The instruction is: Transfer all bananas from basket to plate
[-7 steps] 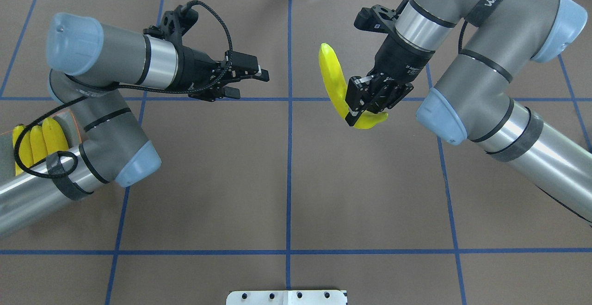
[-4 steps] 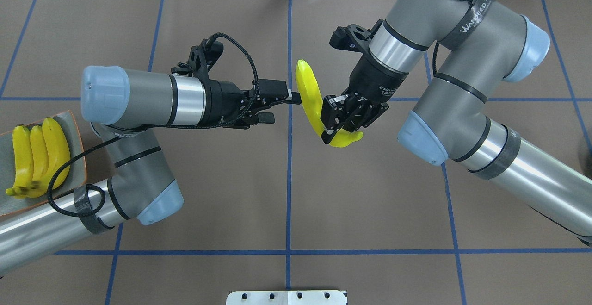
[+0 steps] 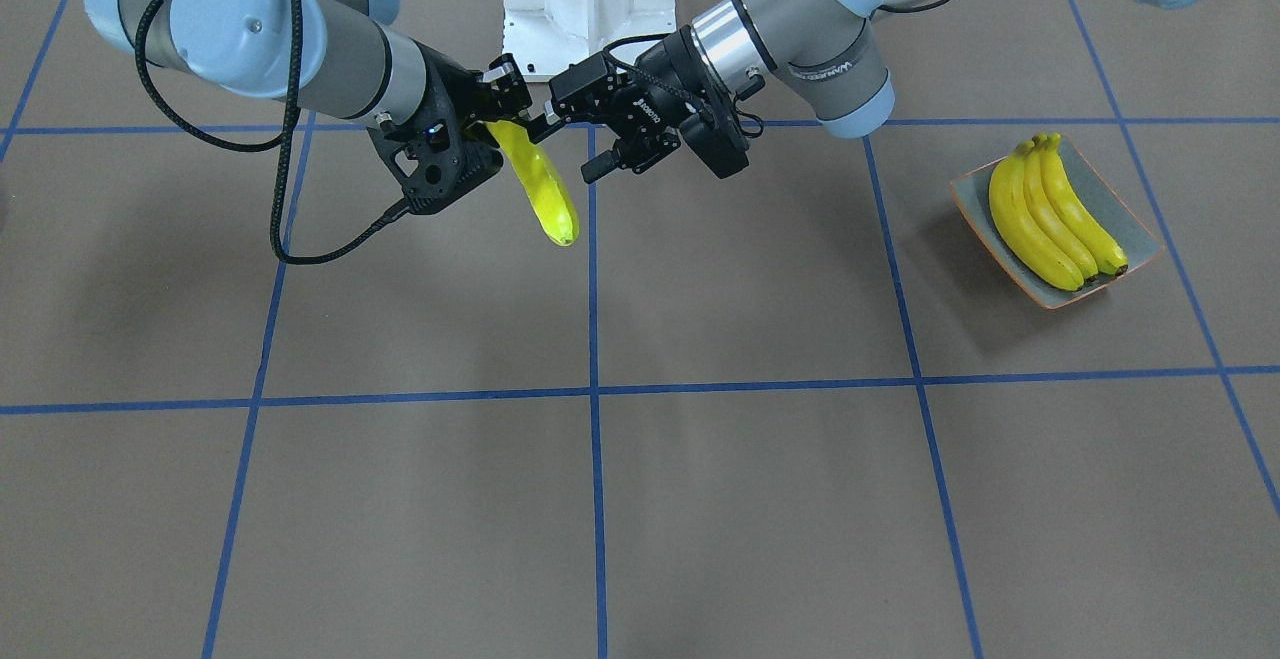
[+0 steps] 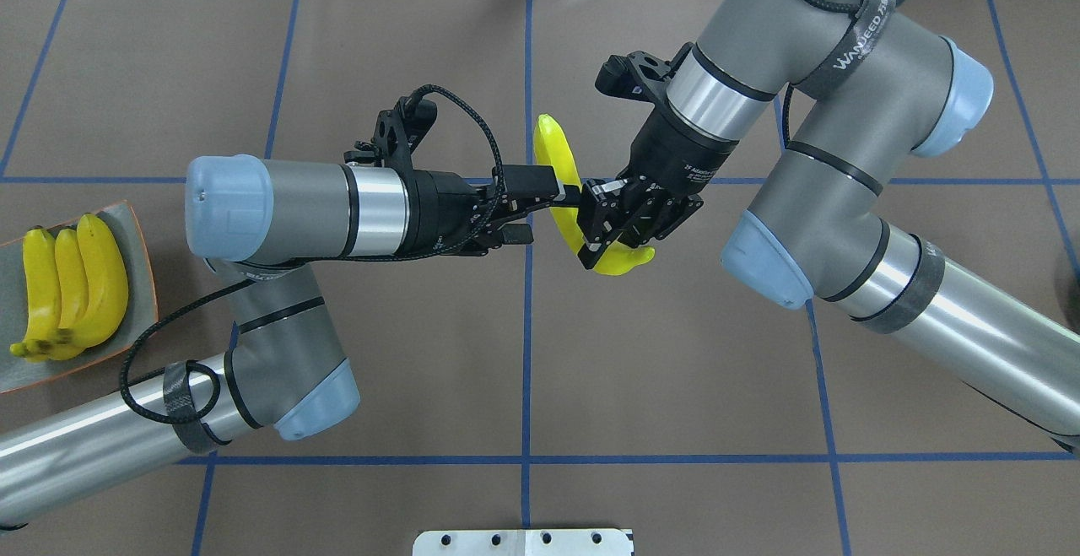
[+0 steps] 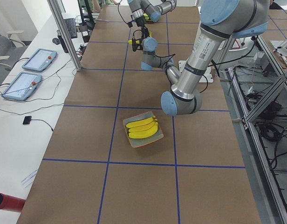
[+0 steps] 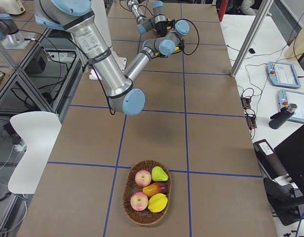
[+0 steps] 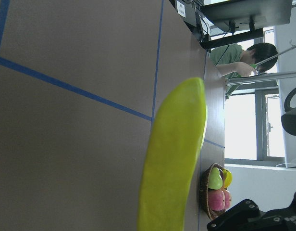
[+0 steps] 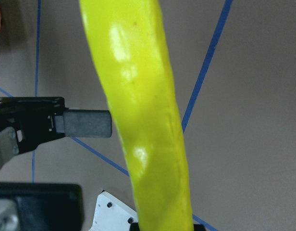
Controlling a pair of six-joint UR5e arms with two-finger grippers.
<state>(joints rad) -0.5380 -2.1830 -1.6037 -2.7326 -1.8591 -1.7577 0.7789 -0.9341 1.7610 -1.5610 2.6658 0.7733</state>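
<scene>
Overhead exterior: three bananas (image 4: 72,286) lie on plate (image 4: 139,231), table (image 4: 380,370) left edge. Further out, left gripper (image 4: 544,212), jaws spread, has advanced since a second ago to the fourth banana (image 4: 553,151), clamped mid-air in right gripper (image 4: 603,240). Handover looks imminent; last transfer.

Plate (image 3: 1113,193): three bananas (image 3: 1050,209) (fourth banana (image 3: 541,189) aloft)

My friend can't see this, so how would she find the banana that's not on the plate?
Look at the middle of the brown table. The banana is in the air there, pinched by the right gripper, with the open left gripper beside it. The other three bananas lie on the plate.
</scene>
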